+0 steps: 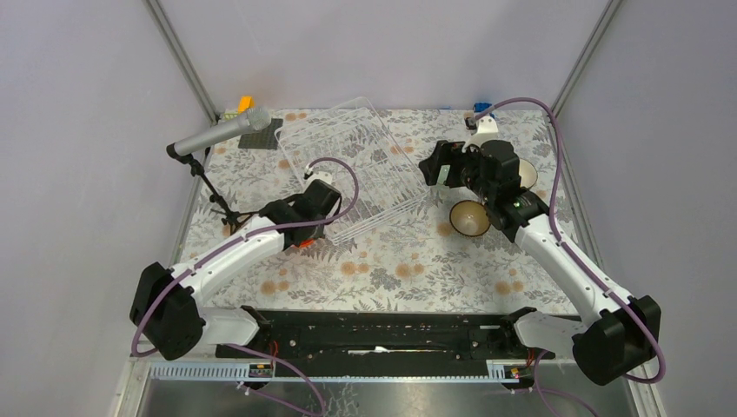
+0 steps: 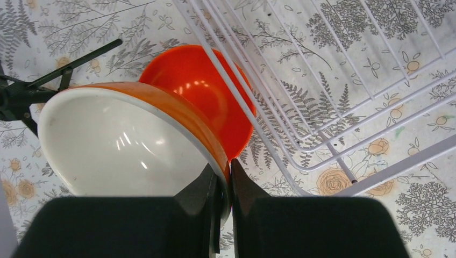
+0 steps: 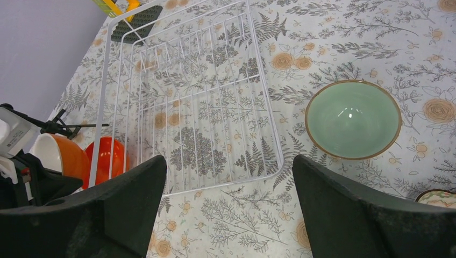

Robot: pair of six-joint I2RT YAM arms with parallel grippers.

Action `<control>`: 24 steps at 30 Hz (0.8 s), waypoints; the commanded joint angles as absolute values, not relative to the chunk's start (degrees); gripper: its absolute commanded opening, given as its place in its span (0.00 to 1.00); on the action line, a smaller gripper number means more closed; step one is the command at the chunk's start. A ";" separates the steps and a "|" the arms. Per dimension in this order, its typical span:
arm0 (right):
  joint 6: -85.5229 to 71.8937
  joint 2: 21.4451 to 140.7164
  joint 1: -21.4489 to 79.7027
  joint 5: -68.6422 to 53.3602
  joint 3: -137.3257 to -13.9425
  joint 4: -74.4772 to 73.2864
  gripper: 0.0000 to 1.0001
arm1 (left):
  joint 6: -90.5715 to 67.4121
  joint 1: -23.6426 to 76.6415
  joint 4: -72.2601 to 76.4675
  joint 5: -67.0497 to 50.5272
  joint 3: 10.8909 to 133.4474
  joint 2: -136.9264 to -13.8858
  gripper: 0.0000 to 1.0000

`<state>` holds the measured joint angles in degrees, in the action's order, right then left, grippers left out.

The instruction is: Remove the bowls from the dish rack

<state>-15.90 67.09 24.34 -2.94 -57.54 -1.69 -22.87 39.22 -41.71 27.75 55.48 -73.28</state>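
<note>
The left gripper (image 2: 225, 169) was clamped shut on the rim of an orange bowl (image 2: 118, 140), one finger inside against the white glaze and one outside on the orange wall. The bowl hung tilted, its white inside turned toward the wrist camera. Just behind it a second orange bowl (image 2: 204, 86) showed its glossy orange inside, lying on the floral tablecloth (image 2: 301, 226) just outside the left side of the dish rack (image 3: 188, 107). Whether the two orange bowls touched could not be told. To their left stood the black legs of a microphone tripod (image 2: 32, 91).

The right gripper (image 3: 226, 166) was spread wide and held nothing, hovering over the near right corner of the rack. The white wire rack sat skewed on the cloth, with only the leaf print showing through its grid. Right of it, apart from the wire, a mint green bowl (image 3: 353, 119) with a brown rim sat upright on the cloth. The rim of another bowl (image 3: 438, 198) showed at the frame's lower right corner.
</note>
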 commanded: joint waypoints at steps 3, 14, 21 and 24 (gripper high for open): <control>-16.30 65.16 24.77 -4.24 -57.13 1.62 0.93 | -18.04 39.09 -35.71 24.52 54.92 -73.79 0.06; -16.63 66.21 24.79 -6.01 -57.95 1.85 0.93 | -15.54 39.02 -34.20 28.48 52.53 -76.96 0.08; -16.81 67.05 24.79 -8.14 -58.01 1.80 0.94 | -15.37 38.95 -34.23 26.44 53.09 -78.95 0.48; -18.17 68.83 24.78 -8.92 -58.96 -0.48 0.95 | -15.53 38.97 -33.93 26.08 53.04 -78.58 0.51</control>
<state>-16.60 67.09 24.34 -6.76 -57.08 -0.54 -15.84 38.92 -36.27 26.35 52.10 -79.00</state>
